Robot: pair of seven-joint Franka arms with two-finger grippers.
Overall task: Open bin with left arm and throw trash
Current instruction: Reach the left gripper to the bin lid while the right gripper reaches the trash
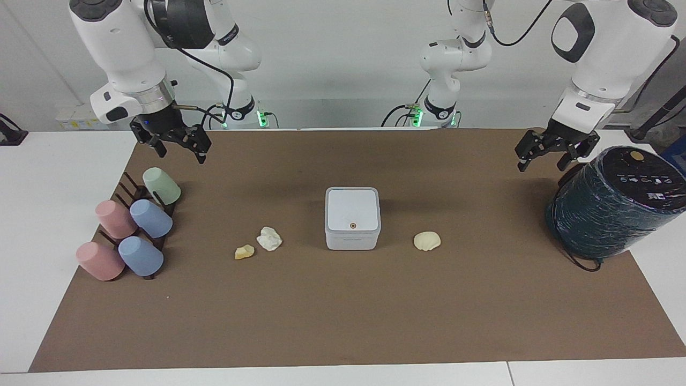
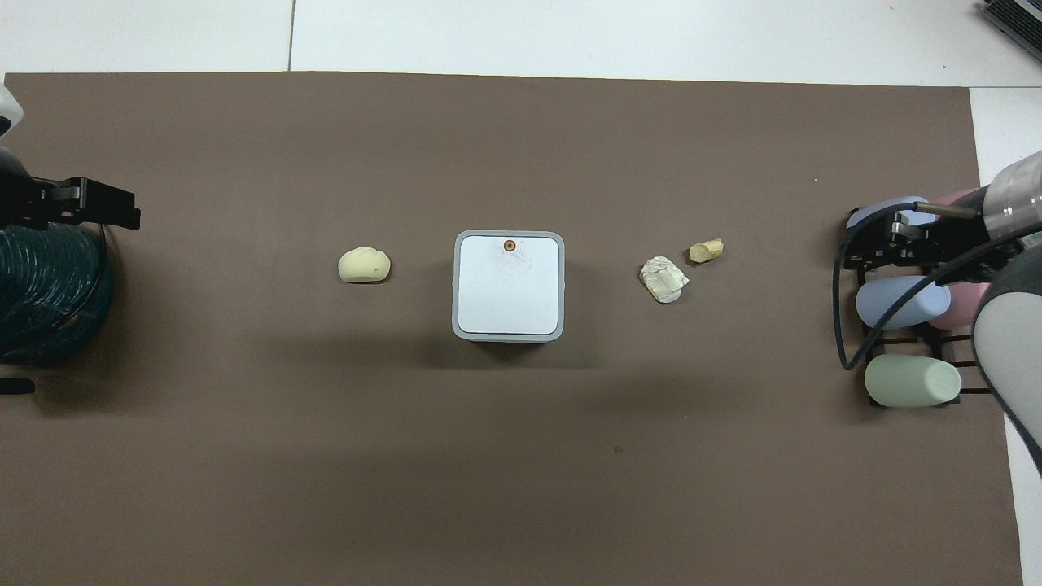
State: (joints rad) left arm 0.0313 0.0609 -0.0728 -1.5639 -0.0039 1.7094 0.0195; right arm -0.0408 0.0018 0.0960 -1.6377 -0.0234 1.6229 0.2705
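Bin (image 1: 352, 218) shut at worktop (image 1: 343, 321) centre; trash at its 3 and 9 o'clock for easy reach. Left end effector (image 1: 554, 151) and right end effector (image 1: 172, 140) hover spread, waiting.

Noted bin (image 1: 352, 218) as smooth white plastic, slight sheen on lid. White wad (image 1: 269, 238) looked like crumpled paper. Shell-like piece (image 1: 427, 240) matt, ridged. Mat (image 1: 343, 311) flat brown, matt, paper-like. Cups (image 1: 140, 224) smooth pastel plastic. Dark cylinder (image 1: 611, 206) wrapped in glossy crinkled film.
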